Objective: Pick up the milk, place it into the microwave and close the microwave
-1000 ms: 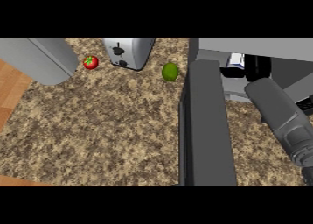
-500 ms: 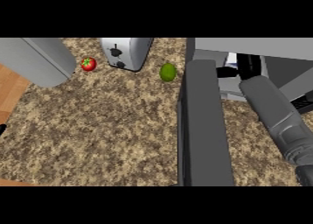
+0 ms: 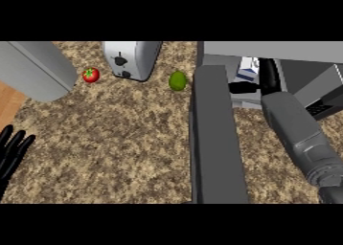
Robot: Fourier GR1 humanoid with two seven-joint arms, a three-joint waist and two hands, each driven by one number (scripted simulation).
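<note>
Milk sits far right, inside the microwave; right hand curls beside it, grip on it unclear. Let go cleanly before you swing the open door. Left hand rests open, near left.

A kitchen — speckled granite counter with a steel toaster at the back. A tomato and a lime sit beside it — an open microwave too.
</note>
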